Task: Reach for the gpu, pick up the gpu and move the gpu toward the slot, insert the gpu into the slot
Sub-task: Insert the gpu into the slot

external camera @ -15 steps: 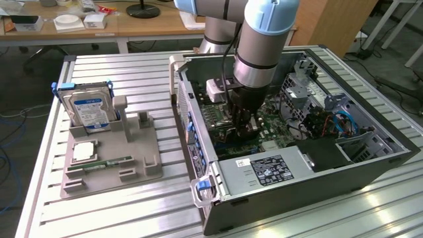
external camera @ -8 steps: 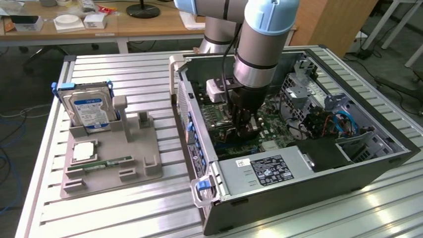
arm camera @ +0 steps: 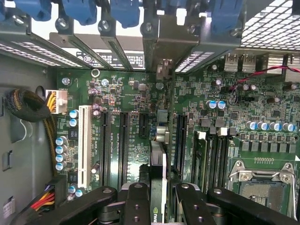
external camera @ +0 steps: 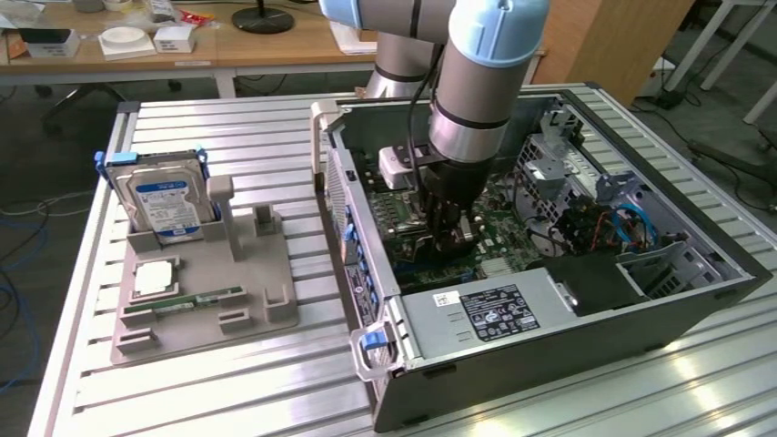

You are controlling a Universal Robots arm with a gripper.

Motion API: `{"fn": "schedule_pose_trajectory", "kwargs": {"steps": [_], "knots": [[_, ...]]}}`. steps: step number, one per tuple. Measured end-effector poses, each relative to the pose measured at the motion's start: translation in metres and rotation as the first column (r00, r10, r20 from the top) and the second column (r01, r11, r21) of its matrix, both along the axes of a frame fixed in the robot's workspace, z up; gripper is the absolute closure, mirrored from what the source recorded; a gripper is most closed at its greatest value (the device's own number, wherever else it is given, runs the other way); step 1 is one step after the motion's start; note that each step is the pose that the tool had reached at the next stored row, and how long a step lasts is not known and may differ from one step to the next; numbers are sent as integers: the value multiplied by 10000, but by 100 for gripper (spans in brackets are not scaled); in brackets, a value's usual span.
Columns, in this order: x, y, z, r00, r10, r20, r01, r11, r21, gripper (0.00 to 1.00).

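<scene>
While your arm reaches down into the open computer case (external camera: pixel 570 309), your jaws (arm camera: pixel 158 197) are clamped on the gpu (arm camera: pixel 158 173), seen edge-on between the two black fingers (arm camera: pixel 136 204) in the wrist view. Card hangs upright between the jaws, its metal bracket end lined up with the rear bracket bay (arm camera: pixel 161 47) straight ahead of them. Whether the card's lower edge is seated on the motherboard (arm camera: pixel 262 98) below the jaws, I can't tell; the slot itself is hidden under the card. Off to one side of the jaws, outside the case, a grey fixture (external camera: pixel 200 300) on the table (external camera: pixel 243 391) carries a blue-labelled hard drive (external camera: pixel 164 205).
</scene>
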State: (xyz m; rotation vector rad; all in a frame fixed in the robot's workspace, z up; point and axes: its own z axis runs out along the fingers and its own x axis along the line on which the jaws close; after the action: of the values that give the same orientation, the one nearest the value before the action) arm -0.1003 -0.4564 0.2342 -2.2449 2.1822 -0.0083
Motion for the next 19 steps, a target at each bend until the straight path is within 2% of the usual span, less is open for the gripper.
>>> {"fn": "schedule_pose_trajectory", "kwargs": {"steps": [6,7,11,12,13,15,17,18,19], "knots": [[0,1,-3,10000,1,-7,-1,10000,11,74],[-1,2,-3,10000,2,-23,-2,10000,20,74],[-4,-1,-28,10000,1,8,-1,10000,-5,74],[-6,1,-30,10000,4,-25,-4,10000,19,74],[-6,1,-33,10000,1,-7,-1,10000,16,74],[-8,1,-33,10000,1,-17,-1,10000,23,74],[-7,1,-33,10000,-1,-2,1,10000,15,74],[-8,2,-33,10000,2,-26,-2,10000,28,74],[-6,1,-33,10000,0,-1,0,10000,15,74]]}}
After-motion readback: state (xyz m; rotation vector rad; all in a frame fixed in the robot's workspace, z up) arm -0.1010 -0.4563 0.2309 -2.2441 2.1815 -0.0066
